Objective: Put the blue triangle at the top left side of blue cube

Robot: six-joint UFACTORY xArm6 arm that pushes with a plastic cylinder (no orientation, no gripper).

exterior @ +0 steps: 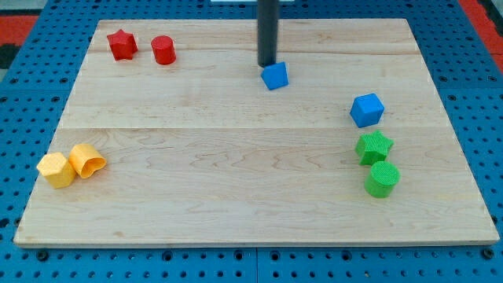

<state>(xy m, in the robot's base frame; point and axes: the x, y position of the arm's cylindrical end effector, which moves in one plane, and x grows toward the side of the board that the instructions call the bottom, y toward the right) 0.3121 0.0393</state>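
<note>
The blue triangle (275,76) lies on the wooden board (236,157) near the view's top, slightly right of centre. The blue cube (367,109) sits to its lower right, well apart from it. My tip (268,64) is just above and left of the blue triangle, touching or nearly touching its top-left edge; the dark rod rises from there out of the view's top.
A red star (122,45) and a red cylinder (163,49) sit at the top left. A green star (374,147) and a green cylinder (382,179) lie just below the blue cube. Two yellow blocks (56,169) (86,160) sit at the lower left.
</note>
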